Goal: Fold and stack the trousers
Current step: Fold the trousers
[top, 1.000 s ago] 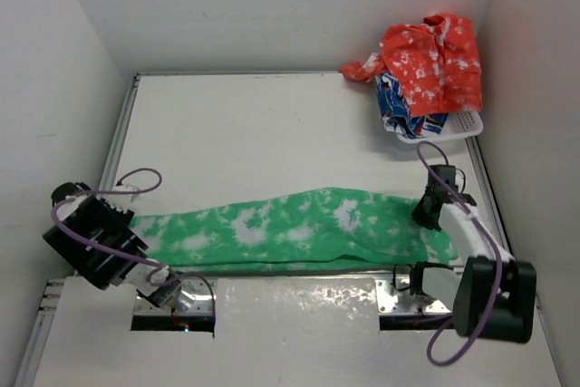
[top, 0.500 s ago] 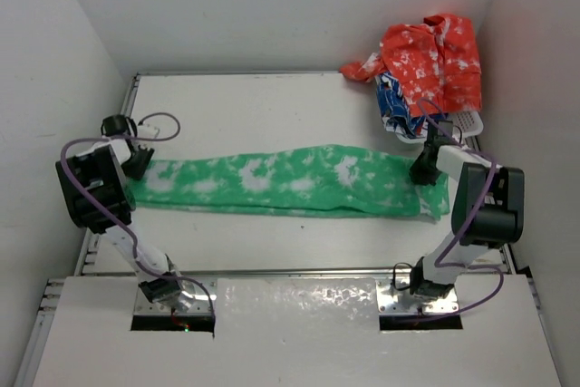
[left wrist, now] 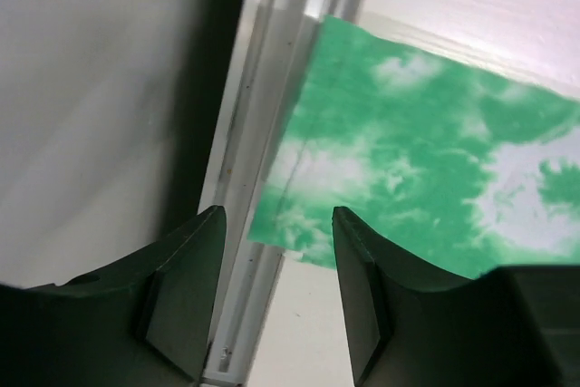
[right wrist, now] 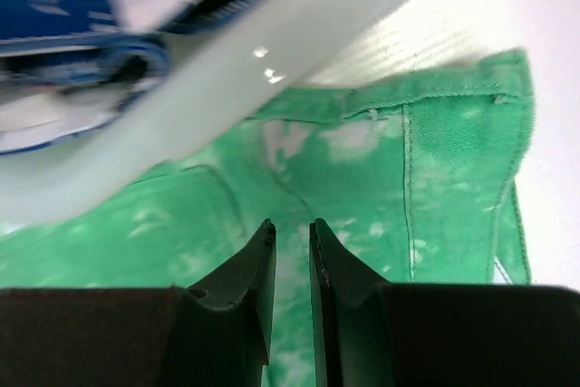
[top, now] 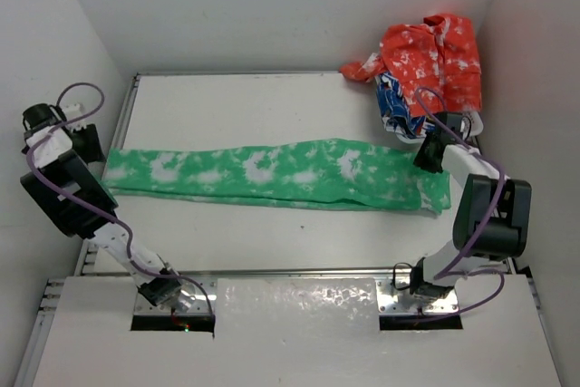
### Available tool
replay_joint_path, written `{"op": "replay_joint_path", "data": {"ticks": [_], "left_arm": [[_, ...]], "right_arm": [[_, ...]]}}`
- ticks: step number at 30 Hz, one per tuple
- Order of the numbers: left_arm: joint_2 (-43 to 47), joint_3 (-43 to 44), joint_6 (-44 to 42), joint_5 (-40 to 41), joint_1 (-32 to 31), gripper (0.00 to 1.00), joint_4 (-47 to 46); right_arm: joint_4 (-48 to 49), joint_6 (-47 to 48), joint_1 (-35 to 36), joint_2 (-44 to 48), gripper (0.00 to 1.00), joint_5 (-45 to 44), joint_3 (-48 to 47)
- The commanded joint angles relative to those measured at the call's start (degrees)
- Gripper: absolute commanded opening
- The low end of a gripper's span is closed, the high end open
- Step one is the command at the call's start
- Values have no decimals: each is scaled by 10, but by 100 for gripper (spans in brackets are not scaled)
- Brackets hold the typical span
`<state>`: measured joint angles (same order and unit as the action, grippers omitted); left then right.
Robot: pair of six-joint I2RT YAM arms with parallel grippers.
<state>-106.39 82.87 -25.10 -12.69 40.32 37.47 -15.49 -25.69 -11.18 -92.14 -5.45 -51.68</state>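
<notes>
**Item: the trousers**. They are lying flat on the surface, long axis running left to right. The cuffs are reaching the left rail and the waistband is sitting at the right.

**Left end effector**. It is hovering at the cuff end with jaws standing well apart and gripping nothing. The cloth is lying just to its right and slightly nearer.

**Right end effector**. It is hovering over the waistband with jaws parted only a slit, and no cloth is showing between them.

**Basket**. It is sitting at the far right, holding other garments, just beyond the waistband.

**Judgement.** Each arm is serving its own end. A lengthwise fold is likely calling for one end to be carried along that left-right axis toward the other.
</notes>
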Motion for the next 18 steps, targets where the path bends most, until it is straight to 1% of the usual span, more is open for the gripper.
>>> {"op": "replay_joint_path", "data": {"ticks": [1, 3, 4, 5, 7, 11, 14, 17, 18], "left_arm": [[-54, 28, 87, -38, -4, 48, 65], [-76, 20, 116, -33, 6, 49, 66], [-84, 15, 129, -36, 17, 51, 61], [-88, 10, 132, -40, 20, 56, 59], [-102, -7, 133, -44, 20, 62, 53], [-128, -25, 125, -29, 20, 62, 53], [-126, -61, 112, -14, 23, 62, 36], [-118, -84, 95, -24, 27, 35, 33], [-116, -84, 90, -28, 29, 19, 39]], "right_arm": [[5, 28, -2, 42, 19, 26, -17], [2, 27, -2, 51, 20, 34, -18], [2, 24, -2, 61, 20, 42, -18], [3, 22, -2, 66, 20, 44, -16], [4, 18, -2, 85, 20, 47, -9], [0, 19, -2, 114, 21, 42, 3], [-5, 20, -2, 131, 20, 38, 4], [-7, 19, -2, 142, 20, 36, 7], [-6, 20, -2, 144, 21, 35, 8]]}}
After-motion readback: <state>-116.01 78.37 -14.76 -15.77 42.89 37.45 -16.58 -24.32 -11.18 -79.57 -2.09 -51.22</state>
